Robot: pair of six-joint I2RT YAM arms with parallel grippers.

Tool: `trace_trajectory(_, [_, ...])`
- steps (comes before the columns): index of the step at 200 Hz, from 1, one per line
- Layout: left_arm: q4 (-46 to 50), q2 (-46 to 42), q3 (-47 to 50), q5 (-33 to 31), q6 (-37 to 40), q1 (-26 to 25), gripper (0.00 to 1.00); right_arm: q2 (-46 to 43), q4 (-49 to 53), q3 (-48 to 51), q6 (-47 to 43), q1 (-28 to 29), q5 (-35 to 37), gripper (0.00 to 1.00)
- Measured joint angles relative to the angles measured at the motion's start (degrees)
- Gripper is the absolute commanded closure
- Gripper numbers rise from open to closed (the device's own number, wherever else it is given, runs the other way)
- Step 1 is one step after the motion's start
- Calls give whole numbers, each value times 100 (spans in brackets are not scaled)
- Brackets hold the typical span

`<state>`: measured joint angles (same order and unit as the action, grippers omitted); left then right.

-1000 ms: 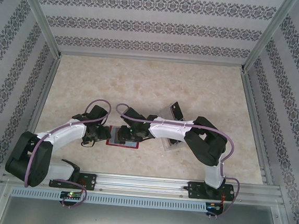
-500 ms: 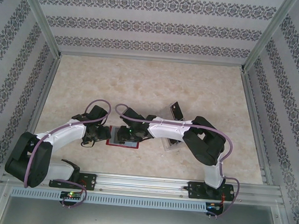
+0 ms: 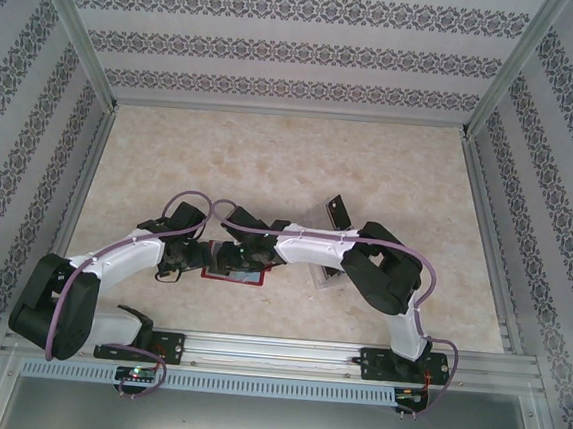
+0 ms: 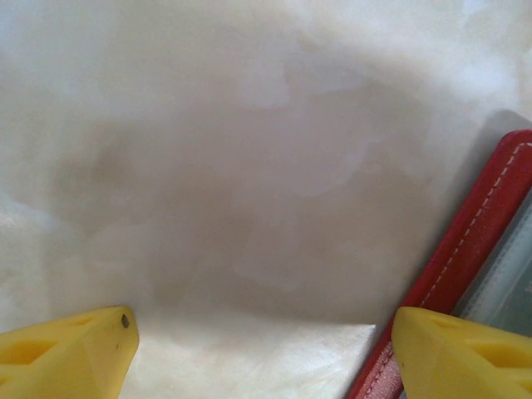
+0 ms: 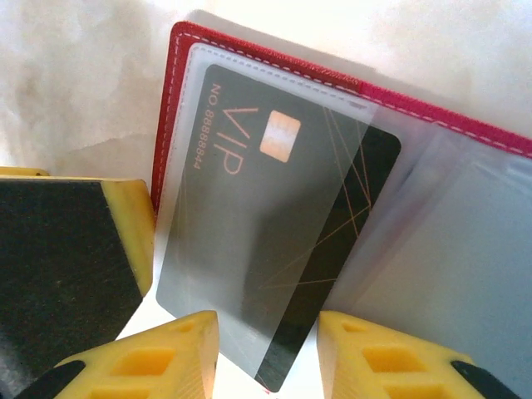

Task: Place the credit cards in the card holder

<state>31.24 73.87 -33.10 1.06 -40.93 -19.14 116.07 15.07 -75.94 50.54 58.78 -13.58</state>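
Note:
The red card holder [image 5: 274, 60] lies open on the table, its clear inner pockets facing up. A dark credit card [image 5: 249, 224] marked VIP sits partly inside the left pocket, its lower end sticking out. My right gripper [image 5: 268, 359] is part open over that lower end, its yellow fingers apart. From above, the right gripper [image 3: 232, 260] covers most of the holder [image 3: 249, 278]. My left gripper [image 4: 262, 359] stands open over bare table, its right finger [image 4: 457, 353] resting on the holder's red edge [image 4: 478, 233]. Another dark card [image 3: 339, 211] leans at the clear tray's far end.
A clear plastic tray [image 3: 313, 275] lies under the right forearm, right of the holder. The left gripper's black-padded finger [image 5: 66, 266] sits close beside the holder's left edge. Metal rails and patterned walls bound the marble-look table [image 3: 271, 163].
The right arm has shifted a little to the left, moving further over the holder and closer to the left gripper. The left arm has stayed put.

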Motion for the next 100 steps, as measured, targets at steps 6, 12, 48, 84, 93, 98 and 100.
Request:
trace_trajectory(6, [0, -2, 0, 0, 0, 0, 18, 0, 0, 0, 0, 0, 2, 62])
trace_trajectory(12, [-2, -7, 2, 2, -2, 0, 18, 0, 0, 0, 0, 0, 2, 62])
trace_trajectory(48, [-13, -28, 17, 2, 0, 0, 18, -35, -2, 48, -11, -7, 26, 62])
trace_trajectory(84, [-22, -31, 22, 0, 0, 0, 18, -188, 66, 149, -48, -55, 116, 62])
trace_trajectory(93, [-22, -31, 22, 0, 0, 0, 18, -203, 61, 146, -70, -55, 138, 62])
trace_trajectory(98, [-22, -31, 22, 0, 0, 0, 18, -214, 63, 146, -85, -55, 146, 62])
trace_trajectory(100, [-22, -31, 24, 0, 0, 0, 18, -214, 66, 146, -87, -55, 153, 62])
